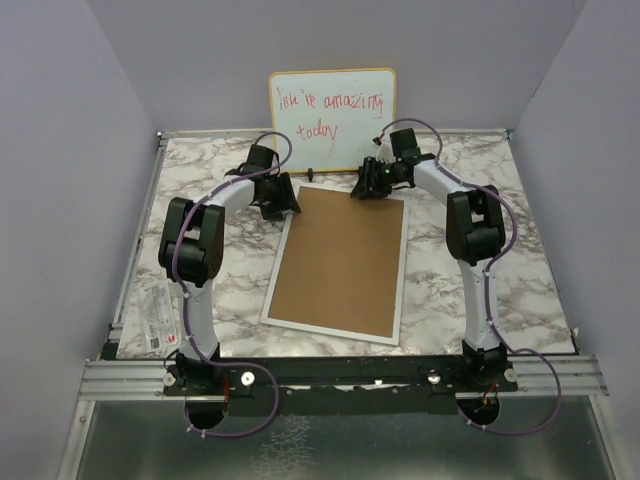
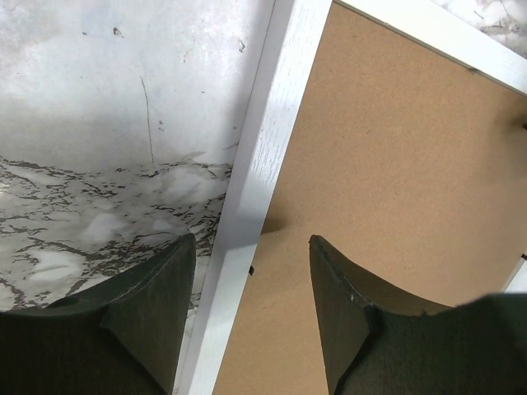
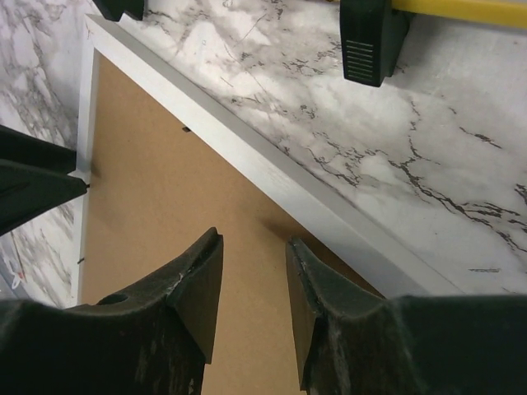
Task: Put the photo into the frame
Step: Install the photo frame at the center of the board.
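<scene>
Currently both claws are at the far end of the frame (image 2: 276,123), which lies face down on the counter (image 1: 500,280) with the brown backing board (image 1: 345,260) filling it.

Left claw (image 2: 251,247): jaws apart, gripping nothing, straddling the frame's left white rim. One finger is over bare counter outboard of the rim, the other over the board inboard. Can't tell if the tips touch down.

Right claw (image 3: 254,240): jaws apart with a narrower gap and nothing between them. It hovers over the board just inside the middle of the far rim. The far rim runs just ahead of the fingertips, and the whiteboard (image 1: 332,105) stands further ahead.

Photo: not visible in any view. It's in neither claw and not on the counter around the frame (as far as the overhead shows). Could be under the board below my claws, could be out of shot; can't tell.

Progress, my read: the board looks seated flush. Either the photo is already sandwiched and this is closing-up, or the board has to come out first. If the former, what's left is securing the back (tiny dark tabs at the rim, too small to judge). If the latter, nearly everything is left.
</scene>
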You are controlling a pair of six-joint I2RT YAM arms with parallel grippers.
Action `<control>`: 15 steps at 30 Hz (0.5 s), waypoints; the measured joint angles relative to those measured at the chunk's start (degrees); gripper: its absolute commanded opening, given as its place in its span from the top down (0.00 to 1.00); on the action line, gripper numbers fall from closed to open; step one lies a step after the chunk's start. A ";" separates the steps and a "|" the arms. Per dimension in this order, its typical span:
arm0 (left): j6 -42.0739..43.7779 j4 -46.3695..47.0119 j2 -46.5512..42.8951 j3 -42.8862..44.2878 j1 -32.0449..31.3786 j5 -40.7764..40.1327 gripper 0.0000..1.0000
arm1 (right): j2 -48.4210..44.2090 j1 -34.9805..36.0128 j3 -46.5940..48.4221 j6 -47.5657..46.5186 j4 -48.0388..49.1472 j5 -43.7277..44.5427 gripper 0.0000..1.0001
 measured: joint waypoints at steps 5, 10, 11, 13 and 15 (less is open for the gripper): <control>-0.90 0.59 0.15 0.04 0.00 0.00 0.38 | -0.09 0.02 -0.20 -1.01 -0.59 -1.31 0.58; -1.20 0.81 0.39 0.50 0.00 0.22 0.34 | -0.22 0.04 -0.09 -1.07 -1.01 -1.38 0.57; -1.25 0.81 0.48 0.74 0.00 0.26 0.32 | -0.37 0.07 -0.09 -0.87 -1.25 -1.27 0.57; -1.18 0.76 0.52 1.03 0.00 0.26 0.27 | -0.90 0.09 -0.09 -0.20 -1.88 -0.85 0.57; -1.05 0.70 0.52 1.14 0.00 0.24 0.22 | -1.97 0.09 -0.11 0.94 -2.25 -0.46 0.56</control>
